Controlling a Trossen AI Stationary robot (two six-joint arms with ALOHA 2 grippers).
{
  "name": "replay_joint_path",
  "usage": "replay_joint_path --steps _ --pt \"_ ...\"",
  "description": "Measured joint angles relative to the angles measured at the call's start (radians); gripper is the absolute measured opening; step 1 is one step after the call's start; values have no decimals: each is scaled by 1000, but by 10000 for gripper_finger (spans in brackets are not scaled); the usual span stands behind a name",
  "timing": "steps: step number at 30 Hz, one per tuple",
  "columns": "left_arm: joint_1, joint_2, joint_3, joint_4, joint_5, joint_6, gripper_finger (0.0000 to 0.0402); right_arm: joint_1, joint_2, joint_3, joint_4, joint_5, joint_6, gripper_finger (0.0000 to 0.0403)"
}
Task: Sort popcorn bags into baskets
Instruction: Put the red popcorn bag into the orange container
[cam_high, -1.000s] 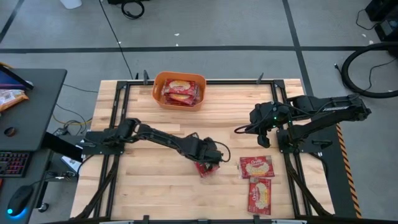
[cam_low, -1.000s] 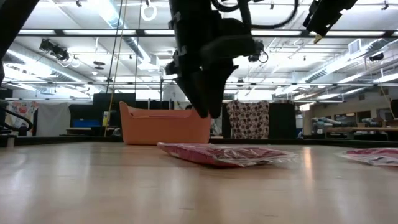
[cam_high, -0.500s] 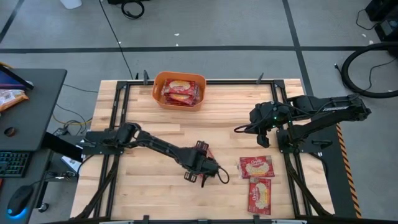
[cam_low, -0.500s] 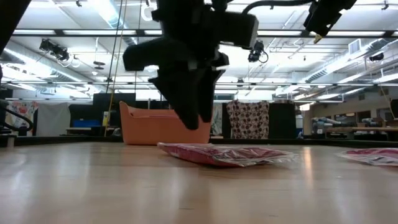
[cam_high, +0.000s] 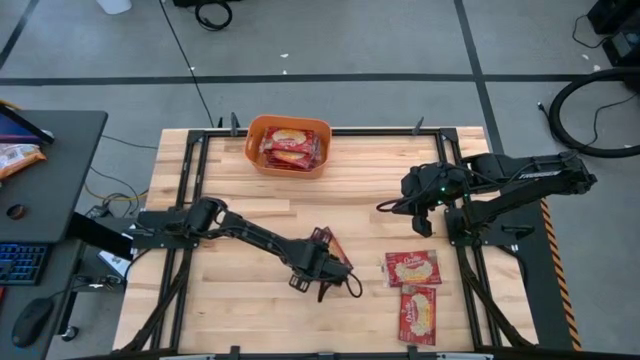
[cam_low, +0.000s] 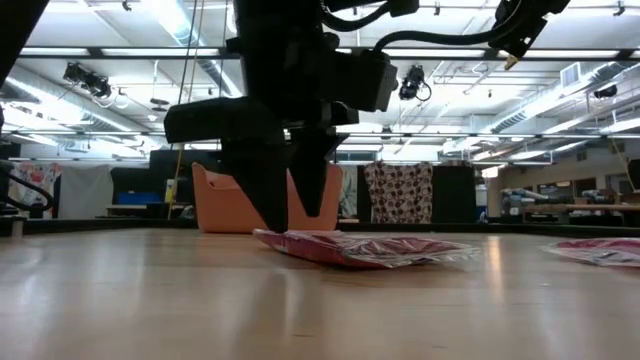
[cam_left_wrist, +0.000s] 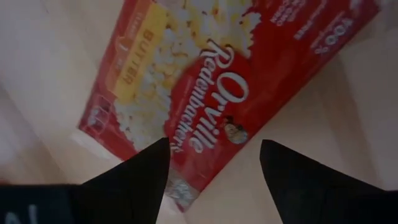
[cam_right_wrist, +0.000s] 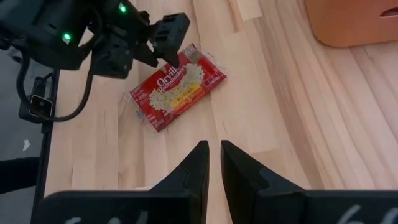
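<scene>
Orange basket (cam_high: 289, 144) at worktop (cam_high: 230, 300) twelve o'clock holds red popcorn bags (cam_high: 291, 147). Left end effector (cam_high: 318, 277), fingers spread, empty, stands over a centre bag (cam_high: 328, 247). Right end effector (cam_high: 423, 224) near-closed, empty; two bags (cam_high: 414, 268) at five o'clock.

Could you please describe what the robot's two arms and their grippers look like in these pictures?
Both arms are dark, nearly black, jointed links. The left gripper has two black, tapered, pointed fingers; a thin black cable loops beside it in the high view. The right gripper has two similar black fingers. The right arm carries pale lettering along its upper link, and small green lights glow on both wrists.
</scene>
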Motion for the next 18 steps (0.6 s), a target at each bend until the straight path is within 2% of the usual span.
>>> replay_joint_path --steps 5,9,15,18 --pt "4 6 -13 24 -17 24 254 0 0 0 4 0 0 47" --pt "0 11 -54 20 7 44 254 0 0 0 4 -1 7 47" --pt "-11 10 -66 37 -32 77 253 0 0 0 4 -1 7 47" --pt "-11 10 -66 54 -32 71 242 0 0 0 3 -2 7 47"
